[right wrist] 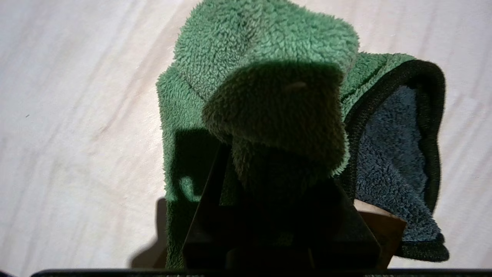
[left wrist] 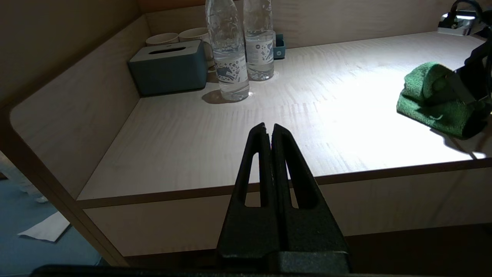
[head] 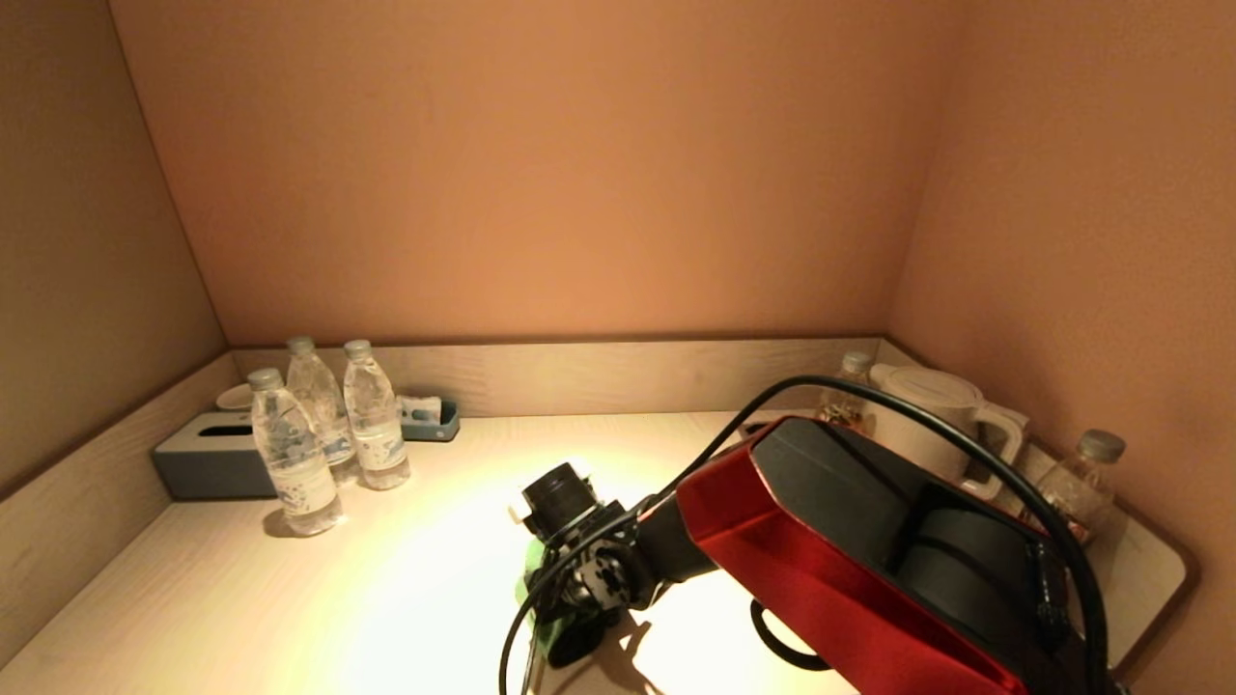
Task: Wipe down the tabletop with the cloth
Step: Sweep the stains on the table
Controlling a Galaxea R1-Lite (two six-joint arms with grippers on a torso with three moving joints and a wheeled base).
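Note:
A green fleecy cloth (right wrist: 265,57) with a dark blue underside is bunched on the pale wooden tabletop (head: 406,579). My right gripper (right wrist: 269,169) is shut on the cloth and presses it down near the table's front middle. In the head view the cloth (head: 533,569) peeks out under the right wrist; in the left wrist view the cloth (left wrist: 426,96) lies at the far right. My left gripper (left wrist: 269,129) is shut and empty, held off the table's front edge, out of the head view.
Three water bottles (head: 328,434) and a grey-blue tissue box (head: 208,458) stand at the back left. A small blue tray (head: 430,420) sits behind them. A white kettle (head: 941,415) and jars (head: 1081,478) stand on a tray at the right. Walls close three sides.

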